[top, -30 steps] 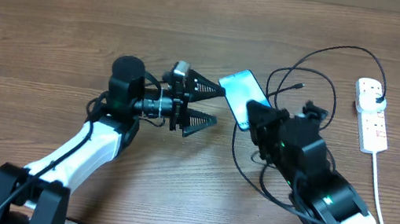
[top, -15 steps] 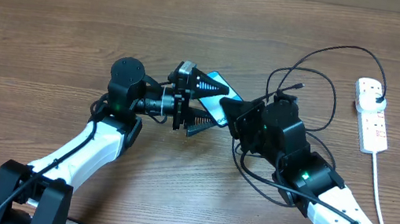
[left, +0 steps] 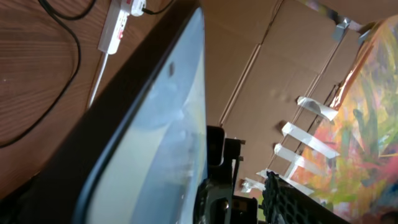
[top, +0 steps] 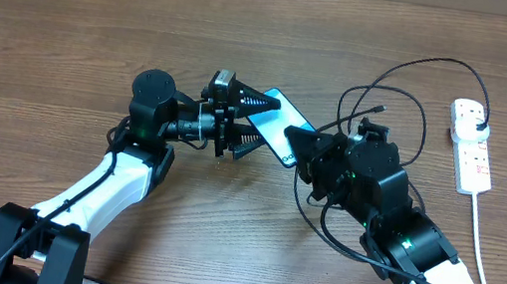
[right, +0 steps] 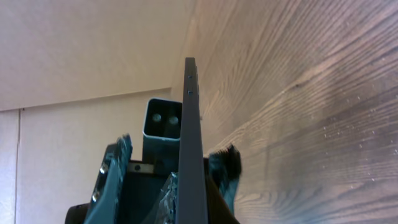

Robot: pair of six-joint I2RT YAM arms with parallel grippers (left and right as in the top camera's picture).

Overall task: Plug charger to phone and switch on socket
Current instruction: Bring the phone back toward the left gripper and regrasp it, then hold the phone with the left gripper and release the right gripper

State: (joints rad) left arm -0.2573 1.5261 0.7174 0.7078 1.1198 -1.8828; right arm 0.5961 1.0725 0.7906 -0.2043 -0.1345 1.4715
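The phone (top: 283, 126), light blue with a dark frame, is held off the table between both arms. My right gripper (top: 305, 152) is shut on its right end. In the right wrist view the phone (right: 189, 124) stands edge-on between the pads of that gripper (right: 181, 152). My left gripper (top: 266, 124) is open, with the phone's other end between its jaws. In the left wrist view the phone (left: 143, 143) fills the left side, and a gap shows between it and one finger (left: 292, 199). The charger (top: 397, 88) lies in loose black loops, its white plug in the socket (top: 470, 154).
The socket's white cord (top: 484, 247) runs down the right edge of the table. Black cable loops (top: 322, 223) also lie under and around my right arm. The socket (left: 118, 25) and the cable (left: 71, 43) show at the top left of the left wrist view. Cardboard walls stand behind the table.
My right arm has carried the phone leftward and into the left gripper's jaws. The left jaws have narrowed around the phone's end.
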